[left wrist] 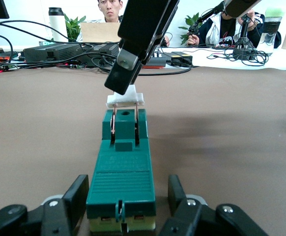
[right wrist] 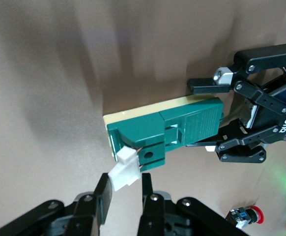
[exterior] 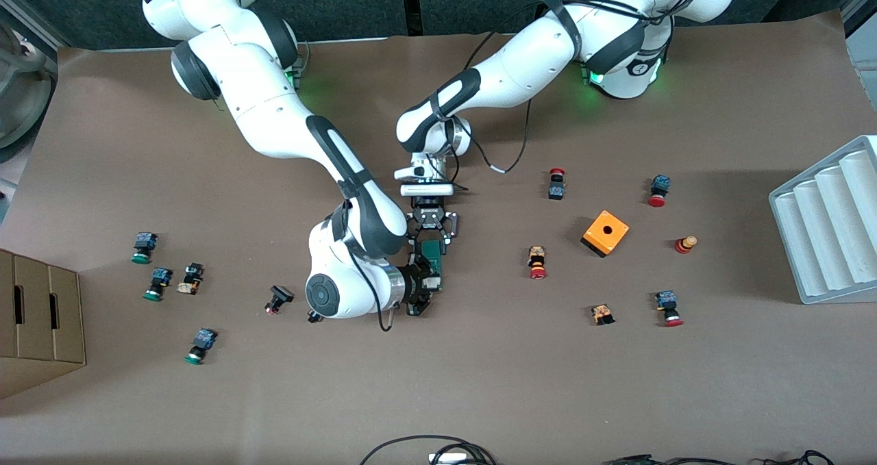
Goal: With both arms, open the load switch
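The green load switch (exterior: 434, 254) is held above the brown table, between the two grippers. My left gripper (exterior: 433, 235) is shut on its ribbed end; in the left wrist view the switch (left wrist: 123, 172) sits between the black fingers (left wrist: 76, 196). My right gripper (exterior: 426, 285) is still open around the small white piece (right wrist: 126, 169) at the switch's other end, nearer the front camera. The right wrist view shows the white piece between that gripper's fingertips (right wrist: 125, 179), pulled slightly off the green body (right wrist: 182, 123) on two thin copper pins. The left wrist view shows the right gripper (left wrist: 126, 73) above the white piece (left wrist: 126, 100).
An orange box with a hole (exterior: 605, 233) and several red-capped push-buttons (exterior: 537, 262) lie toward the left arm's end. Green-capped buttons (exterior: 157, 283) and a cardboard box (exterior: 34, 321) are toward the right arm's end. A white ribbed tray (exterior: 829, 225) stands at the table edge.
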`<state>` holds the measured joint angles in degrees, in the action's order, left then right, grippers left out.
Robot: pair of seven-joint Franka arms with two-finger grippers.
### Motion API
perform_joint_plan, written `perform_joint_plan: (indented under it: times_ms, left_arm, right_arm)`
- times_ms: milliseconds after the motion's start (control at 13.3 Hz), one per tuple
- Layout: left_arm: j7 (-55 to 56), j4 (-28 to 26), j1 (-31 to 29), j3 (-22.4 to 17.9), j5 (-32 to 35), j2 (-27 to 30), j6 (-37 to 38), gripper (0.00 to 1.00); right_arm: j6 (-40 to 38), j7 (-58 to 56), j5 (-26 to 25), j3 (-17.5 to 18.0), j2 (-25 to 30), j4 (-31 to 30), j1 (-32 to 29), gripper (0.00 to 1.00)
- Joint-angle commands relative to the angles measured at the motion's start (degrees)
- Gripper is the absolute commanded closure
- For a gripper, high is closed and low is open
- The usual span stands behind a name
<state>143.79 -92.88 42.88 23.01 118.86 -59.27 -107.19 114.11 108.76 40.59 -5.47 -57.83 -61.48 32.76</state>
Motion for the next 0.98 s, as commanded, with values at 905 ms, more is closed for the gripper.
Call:
perform_joint_plan:
  times_ms: [905]
  left_arm:
    - [1.4, 0.9, 1.2, -0.4, 0.8, -1.6, 0.0, 0.26]
  right_arm:
    - [-2.0, -0.1, -3.5, 0.3, 2.9, -3.4, 0.9, 0.74]
